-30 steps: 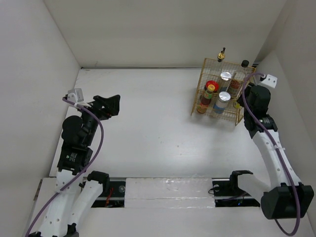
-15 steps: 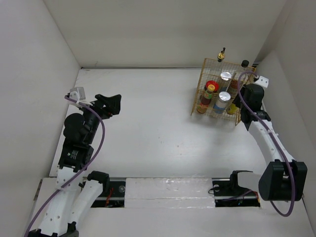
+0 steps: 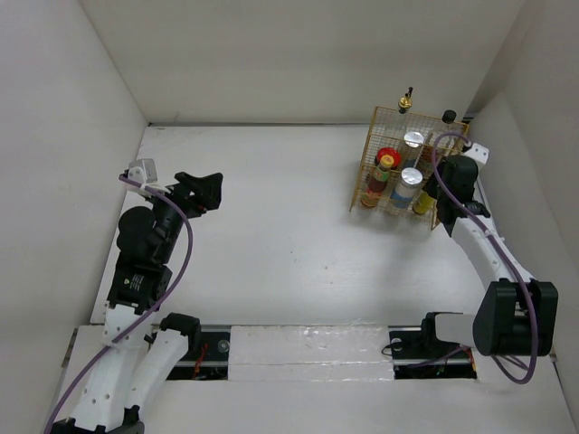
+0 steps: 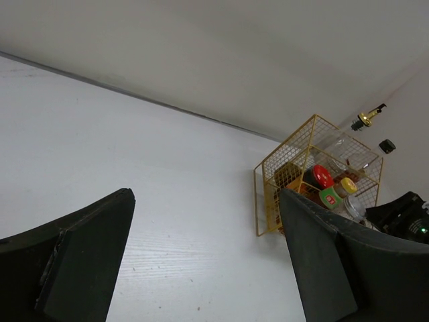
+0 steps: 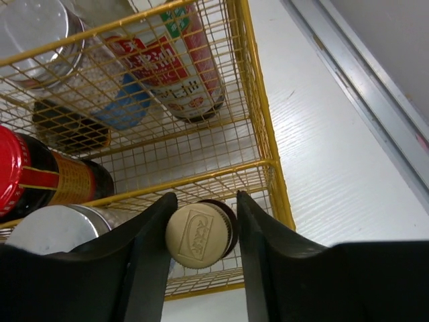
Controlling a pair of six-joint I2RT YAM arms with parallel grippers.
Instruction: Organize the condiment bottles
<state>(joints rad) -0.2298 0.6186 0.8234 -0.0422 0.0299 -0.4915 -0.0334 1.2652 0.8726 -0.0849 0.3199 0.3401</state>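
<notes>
The right gripper (image 5: pixel 204 201) releases a cream-capped bottle (image 5: pixel 200 235) at the wire basket (image 5: pixel 260 100).
The cap sits between both fingers (image 5: pixel 144 255) at the basket's corner (other bottles (image 5: pixel 181 67) stand inside, beyond the fingertips); the left gripper (image 4: pixel 206 194) hangs spread wide and empty, the basket far ahead of it.

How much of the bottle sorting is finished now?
The red-lidded jar and silver-lidded bottles already stand in the wire basket. The right gripper releases a pale-capped bottle at the basket's near corner. A gold-capped bottle and a black-capped bottle already stand in the back of the basket. The left gripper is open.
</notes>
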